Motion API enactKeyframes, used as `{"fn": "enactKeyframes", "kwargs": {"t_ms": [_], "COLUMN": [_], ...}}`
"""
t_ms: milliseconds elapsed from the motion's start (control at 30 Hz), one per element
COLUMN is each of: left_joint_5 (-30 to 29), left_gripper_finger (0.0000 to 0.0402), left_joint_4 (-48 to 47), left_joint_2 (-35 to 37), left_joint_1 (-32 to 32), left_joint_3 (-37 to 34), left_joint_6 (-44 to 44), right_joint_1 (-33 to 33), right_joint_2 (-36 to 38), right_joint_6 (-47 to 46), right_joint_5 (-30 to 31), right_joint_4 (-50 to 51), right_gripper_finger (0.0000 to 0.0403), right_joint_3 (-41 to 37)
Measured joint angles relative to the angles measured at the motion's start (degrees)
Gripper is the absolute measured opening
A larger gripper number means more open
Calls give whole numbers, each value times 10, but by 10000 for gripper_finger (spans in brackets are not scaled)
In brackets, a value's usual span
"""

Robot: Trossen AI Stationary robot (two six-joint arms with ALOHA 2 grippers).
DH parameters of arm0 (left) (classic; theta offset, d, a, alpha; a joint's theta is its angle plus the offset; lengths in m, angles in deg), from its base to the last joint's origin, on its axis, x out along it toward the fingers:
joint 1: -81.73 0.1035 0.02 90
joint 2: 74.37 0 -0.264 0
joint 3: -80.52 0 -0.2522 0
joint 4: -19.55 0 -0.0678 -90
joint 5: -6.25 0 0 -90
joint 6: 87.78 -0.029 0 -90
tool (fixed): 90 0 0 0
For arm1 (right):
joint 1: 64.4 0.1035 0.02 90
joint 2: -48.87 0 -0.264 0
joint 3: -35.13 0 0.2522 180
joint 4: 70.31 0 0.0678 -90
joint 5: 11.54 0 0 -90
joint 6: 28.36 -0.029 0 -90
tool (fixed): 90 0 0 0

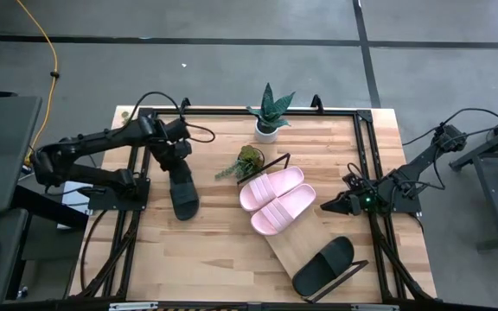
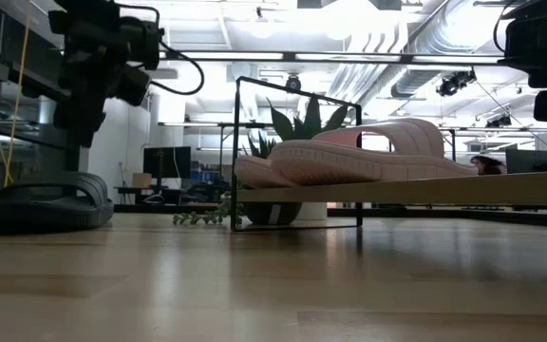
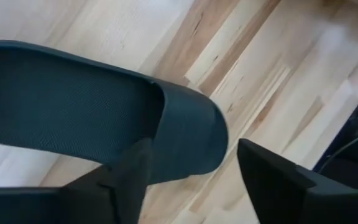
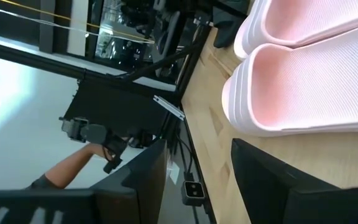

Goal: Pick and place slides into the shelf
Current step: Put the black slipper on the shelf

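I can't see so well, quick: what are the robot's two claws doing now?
Left gripper: open, holding nothing, over the black slide on the table.
Right gripper: open, empty, near the pink slides.

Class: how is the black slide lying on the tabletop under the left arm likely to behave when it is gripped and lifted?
The black slide looks like thick moulded foam, so probably light and only slightly bendy. Its textured footbed suggests little slipping. Lying flat on its sole on the table, it seems unlikely to roll or tip.
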Motion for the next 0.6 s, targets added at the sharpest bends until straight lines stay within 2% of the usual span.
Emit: {"fn": "enactKeyframes", "kwargs": {"t_ms": [100,200,333,600], "left_joint_5": [1,9,0,28], "left_gripper_finger": [256,269,267,266], "left_joint_4": [18,39,58,107], "left_joint_2": [0,-1,-1,-1], "left_joint_1": [0,0,0,0], "left_joint_3": [-25,-51,-77,-127], "left_joint_6": [-16,-18,-23,-18], "right_joint_1": [0,0,0,0], "right_joint_2": [0,0,0,0], "right_joint_6": [-4,-11,-18,-21], "right_joint_5": [5,10,13,20], "right_joint_4": [0,0,0,0], "right_gripper_finger": [169,169,169,169], "right_joint_3": [0,0,0,0]}}
